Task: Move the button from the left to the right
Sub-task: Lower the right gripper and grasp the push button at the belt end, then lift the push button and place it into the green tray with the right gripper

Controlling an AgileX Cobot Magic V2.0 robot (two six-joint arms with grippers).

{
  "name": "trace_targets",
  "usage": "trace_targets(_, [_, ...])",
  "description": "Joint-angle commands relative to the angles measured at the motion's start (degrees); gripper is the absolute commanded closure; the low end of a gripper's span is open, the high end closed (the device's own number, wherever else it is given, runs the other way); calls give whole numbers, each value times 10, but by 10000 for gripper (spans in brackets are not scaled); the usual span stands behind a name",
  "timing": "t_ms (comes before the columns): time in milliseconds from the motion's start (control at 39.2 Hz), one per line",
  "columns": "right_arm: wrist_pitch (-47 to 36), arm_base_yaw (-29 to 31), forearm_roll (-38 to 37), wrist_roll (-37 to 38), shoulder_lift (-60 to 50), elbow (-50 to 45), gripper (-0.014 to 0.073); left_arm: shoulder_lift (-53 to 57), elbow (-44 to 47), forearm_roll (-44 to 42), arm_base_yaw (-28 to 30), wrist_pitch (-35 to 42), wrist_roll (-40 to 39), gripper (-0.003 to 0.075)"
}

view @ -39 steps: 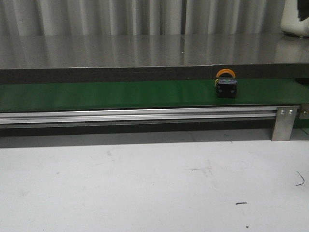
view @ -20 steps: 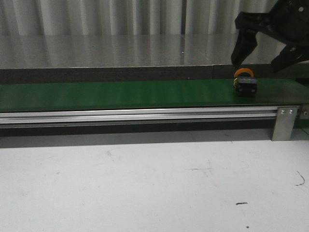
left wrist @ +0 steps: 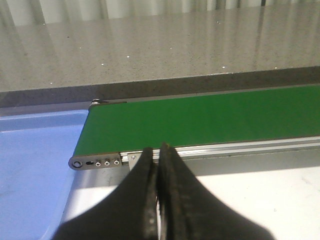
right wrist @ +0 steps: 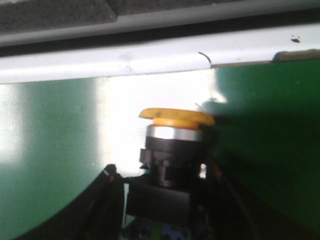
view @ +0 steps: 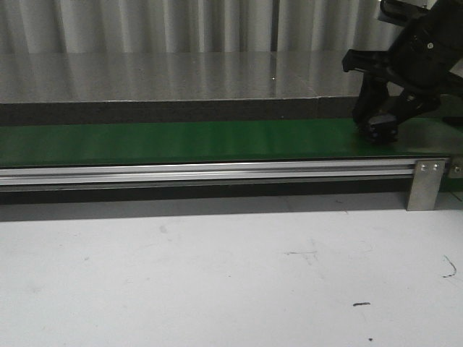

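Button [right wrist: 170, 160] sits between the two black fingers [right wrist: 100, 200] of the right gripper [view: 377, 124], which stand on either side of its black body. Whether the fingers press on it or only stand close beside it cannot be told. Its round orange-yellow cap is on one end, with a shiny silver ring just under it. In the front view the button [view: 380, 130] is a dark block low between the fingers, resting on the green belt [view: 181, 141] near its right end. The right arm comes in from the upper right and leans down and to the left toward the belt. A silver rail [view: 202, 173] runs along the near edge of the belt, with a small metal bracket [view: 425, 184] at its right end. A grey counter [view: 181, 76] lies behind the belt, and a white table [view: 217, 275] lies in front. The left gripper [left wrist: 159, 195] has its two dark fingers pressed together with nothing between them. It hangs over the white table near the left end of the belt, beside a blue tray [left wrist: 35, 170].
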State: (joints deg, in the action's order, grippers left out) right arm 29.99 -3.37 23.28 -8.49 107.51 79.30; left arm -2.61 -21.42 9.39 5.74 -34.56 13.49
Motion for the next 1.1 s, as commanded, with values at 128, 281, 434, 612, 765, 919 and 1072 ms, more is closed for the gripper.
trace_targets(128, [0,37,9,-5,-63,19,377,-7,-13,9,-2,50,-5,741])
trace_targets(281, [6,81,-1,-5,-102,19,377,-7,-13,9,-2,50,-5,741])
trace_targets(434, [10,138,-28,-5,-123,19,377,-7,-13,9,-2,50,-5,741])
trace_targets(612, [16,198,-86,-5,-97,18,377,-7,-13,9,-2,50,-5,741])
trace_targets(765, [17,232,-103,-5,-52,18,377,-7,-13,9,-2,50,-5,741])
trace_targets(919, [17,250,-120,-6,-10,18,377,-7,-13,9,-2,50,-5,741])
trace_targets(1072, [18,258,-142,-6,5,18,337,-7,-13,9,-2,50,-5,741])
